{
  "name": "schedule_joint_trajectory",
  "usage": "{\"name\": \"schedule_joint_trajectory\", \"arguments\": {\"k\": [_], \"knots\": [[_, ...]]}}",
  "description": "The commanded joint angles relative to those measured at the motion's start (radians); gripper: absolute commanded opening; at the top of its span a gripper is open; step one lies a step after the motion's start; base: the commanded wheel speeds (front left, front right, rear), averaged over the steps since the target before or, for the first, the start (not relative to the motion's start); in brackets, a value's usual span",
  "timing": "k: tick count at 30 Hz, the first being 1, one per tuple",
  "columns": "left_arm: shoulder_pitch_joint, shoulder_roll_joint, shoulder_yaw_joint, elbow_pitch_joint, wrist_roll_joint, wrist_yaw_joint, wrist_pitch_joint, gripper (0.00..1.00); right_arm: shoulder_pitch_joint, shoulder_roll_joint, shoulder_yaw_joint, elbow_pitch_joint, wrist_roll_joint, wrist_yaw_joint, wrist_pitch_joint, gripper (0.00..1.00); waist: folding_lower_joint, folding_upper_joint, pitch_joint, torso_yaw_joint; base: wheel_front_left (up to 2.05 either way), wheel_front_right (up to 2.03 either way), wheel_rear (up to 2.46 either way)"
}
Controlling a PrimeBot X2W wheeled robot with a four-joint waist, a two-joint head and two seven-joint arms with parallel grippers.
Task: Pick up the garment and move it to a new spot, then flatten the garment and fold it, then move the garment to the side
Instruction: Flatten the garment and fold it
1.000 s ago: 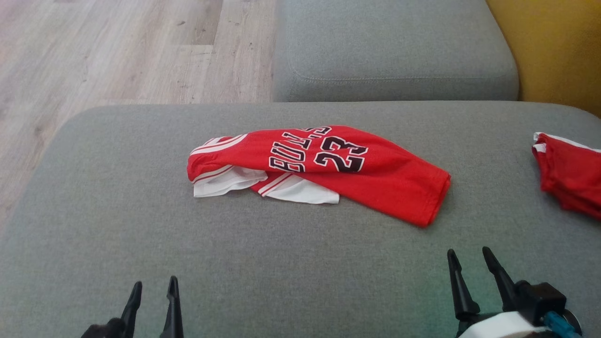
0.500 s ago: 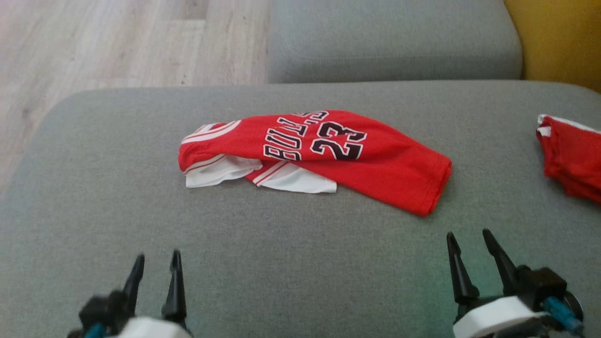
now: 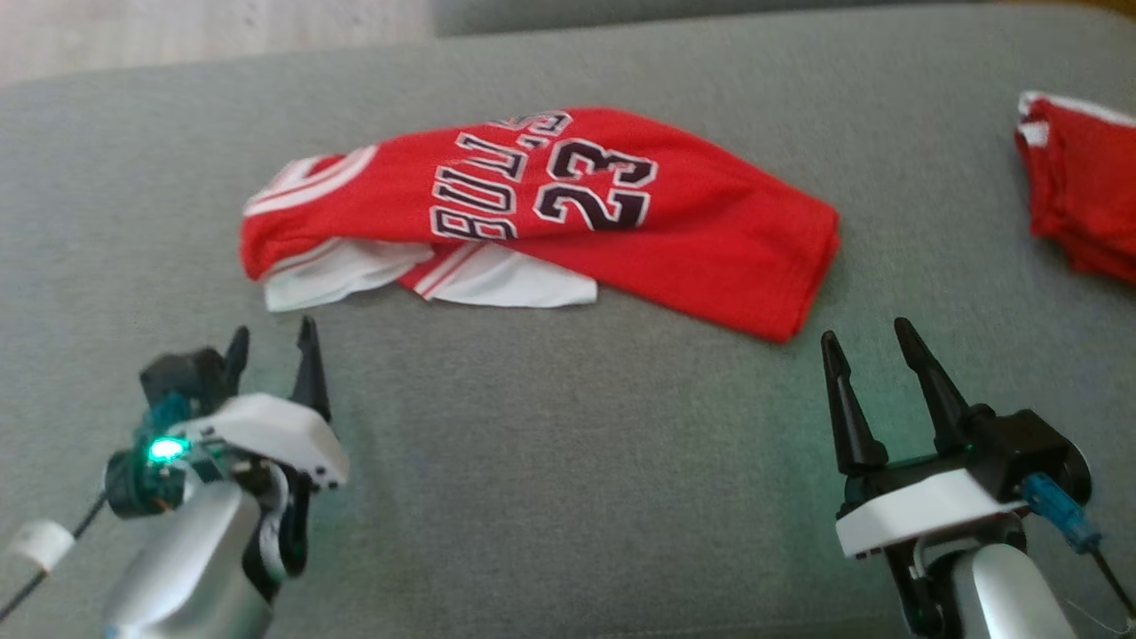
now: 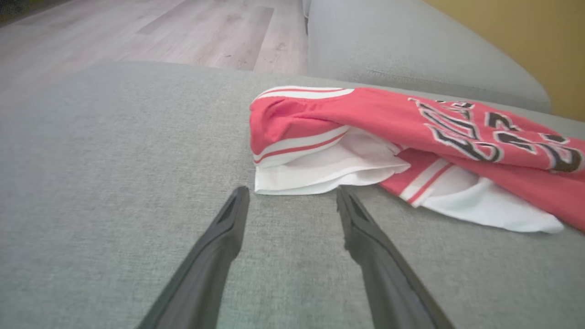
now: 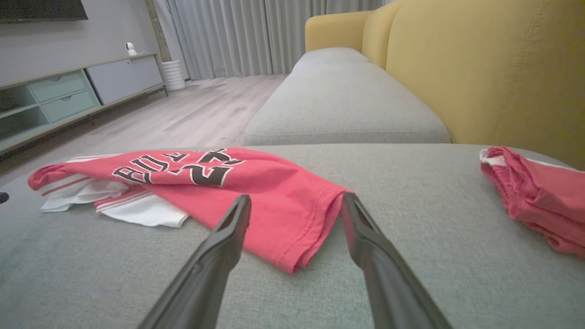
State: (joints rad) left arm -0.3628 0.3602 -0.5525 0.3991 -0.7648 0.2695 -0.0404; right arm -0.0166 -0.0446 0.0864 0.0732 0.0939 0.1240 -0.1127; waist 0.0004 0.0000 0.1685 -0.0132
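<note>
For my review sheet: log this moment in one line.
stage: pre-grasp | jersey: crumpled on cushion, not held | left gripper: open, by white edge | right gripper: open, by red end

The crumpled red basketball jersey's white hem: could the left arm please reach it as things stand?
Probably yes: the open left gripper points at the white hem, with only bare grey sofa cushion between.

We carry two long, black, tapered fingers [image 3: 311, 373] on our left end effector [image 3: 272, 330], at the lower left of the frame, set in a white angular housing [image 3: 275, 435]. Beside it a green light [image 3: 161, 449] glows on a dark teal ring, above a silver forearm [image 3: 191, 568] and a white-capped cable [image 3: 35, 546]. Our right end effector [image 3: 865, 331], lower right, has the same black pair, a white plate [image 3: 914, 515], a black block [image 3: 1021, 448] and a blue connector [image 3: 1056, 524].
</note>
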Motion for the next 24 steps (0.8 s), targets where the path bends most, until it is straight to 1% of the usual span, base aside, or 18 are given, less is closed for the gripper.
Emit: {"name": "schedule_joint_trajectory", "arguments": {"k": [1, 5, 9, 12, 17, 18, 19, 21, 22, 23, 24], "knots": [[-0.064, 0.015, 0.048, 0.013, -0.013, -0.006, 0.003, 1.00, -0.035, -0.006, 0.025, -0.033, -0.006, 0.007, -0.002, 1.00, -0.0004, 0.0000, 0.046, -0.039, 0.00, 0.00, 0.00], [-0.127, 0.013, 0.068, 0.102, -0.032, -0.021, 0.015, 1.00, -0.047, -0.006, 0.026, -0.027, -0.004, 0.007, -0.010, 1.00, -0.0004, 0.0000, 0.075, -0.060, 0.00, 0.00, 0.00], [-0.173, 0.007, 0.085, 0.172, -0.046, -0.024, 0.018, 1.00, -0.055, -0.006, 0.028, -0.019, -0.004, 0.007, -0.018, 1.00, -0.0004, 0.0000, 0.092, -0.075, 0.00, 0.00, 0.00], [-0.193, 0.003, 0.081, 0.218, -0.051, -0.032, 0.034, 1.00, -0.061, -0.006, 0.032, -0.013, -0.001, 0.007, -0.023, 1.00, -0.0004, 0.0000, 0.100, -0.083, 0.00, 0.00, 0.00], [-0.213, -0.007, 0.063, 0.275, -0.057, -0.060, 0.061, 0.99, -0.066, -0.006, 0.037, -0.005, 0.003, 0.007, -0.028, 1.00, -0.0004, 0.0000, 0.105, -0.091, 0.00, 0.00, 0.00], [-0.216, -0.007, 0.062, 0.285, -0.057, -0.064, 0.061, 0.82, -0.066, -0.006, 0.038, -0.004, 0.004, 0.007, -0.029, 1.00, -0.0004, 0.0000, 0.106, -0.093, 0.00, 0.00, 0.00], [-0.220, -0.007, 0.061, 0.296, -0.057, -0.067, 0.060, 0.69, -0.067, -0.006, 0.039, -0.004, 0.004, 0.007, -0.029, 1.00, -0.0004, 0.0000, 0.106, -0.094, 0.00, 0.00, 0.00], [-0.228, -0.006, 0.056, 0.317, -0.054, -0.071, 0.063, 0.40, -0.069, -0.006, 0.040, -0.003, 0.004, 0.007, -0.029, 1.00, -0.0004, 0.0000, 0.106, -0.097, 0.00, 0.00, 0.00], [-0.231, -0.006, 0.052, 0.327, -0.052, -0.074, 0.066, 0.33, -0.069, -0.006, 0.040, -0.002, 0.004, 0.007, -0.029, 1.00, -0.0004, 0.0000, 0.106, -0.099, 0.00, 0.00, 0.00], [-0.235, -0.006, 0.046, 0.338, -0.049, -0.076, 0.072, 0.11, -0.070, -0.006, 0.040, 0.000, 0.004, 0.007, -0.030, 1.00, -0.0004, 0.0000, 0.105, -0.100, 0.00, 0.00, 0.00], [-0.238, -0.006, 0.040, 0.347, -0.046, -0.080, 0.076, 0.00, -0.070, -0.006, 0.039, 0.001, 0.003, 0.007, -0.030, 1.00, -0.0004, 0.0000, 0.104, -0.100, 0.00, 0.00, 0.00]]}}
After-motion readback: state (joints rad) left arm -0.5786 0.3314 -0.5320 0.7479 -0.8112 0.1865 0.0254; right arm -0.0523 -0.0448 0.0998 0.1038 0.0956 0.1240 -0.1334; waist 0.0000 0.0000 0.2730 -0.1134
